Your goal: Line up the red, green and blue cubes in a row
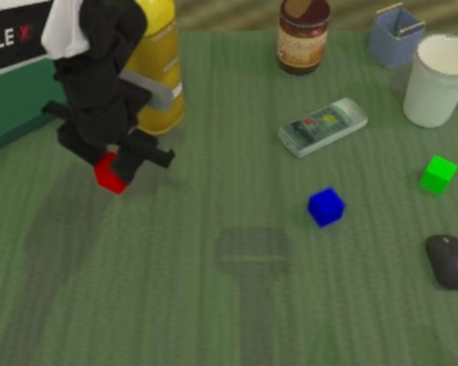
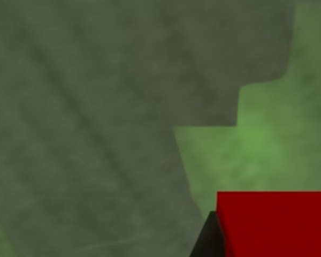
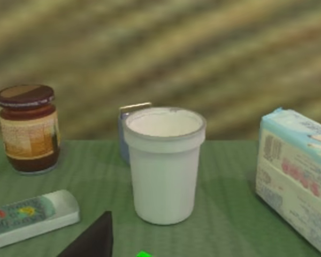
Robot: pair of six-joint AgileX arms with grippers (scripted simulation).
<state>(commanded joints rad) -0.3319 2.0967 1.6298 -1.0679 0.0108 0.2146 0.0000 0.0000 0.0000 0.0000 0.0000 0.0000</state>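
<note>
The red cube [image 1: 107, 177] is at the left of the table, between the fingers of my left gripper [image 1: 114, 165], which is shut on it. In the left wrist view the red cube [image 2: 275, 225] fills the corner, with one dark fingertip [image 2: 209, 235] pressed against its side. The blue cube [image 1: 325, 207] lies right of centre. The green cube [image 1: 438, 174] sits near the right edge. My right arm is outside the top view. Its right gripper [image 3: 160, 243] is open, one finger [image 3: 96, 241] showing, and a sliver of the green cube [image 3: 143, 254] shows beside it.
A yellow bottle [image 1: 162, 69] stands just behind the left arm. A brown jar [image 1: 303, 34], a blue-grey holder [image 1: 395, 34] and a white cup [image 1: 440, 80] line the back. A remote [image 1: 323, 126] lies mid-table and a black mouse [image 1: 446, 261] at the front right. A pale carton [image 3: 297, 171] stands beside the cup.
</note>
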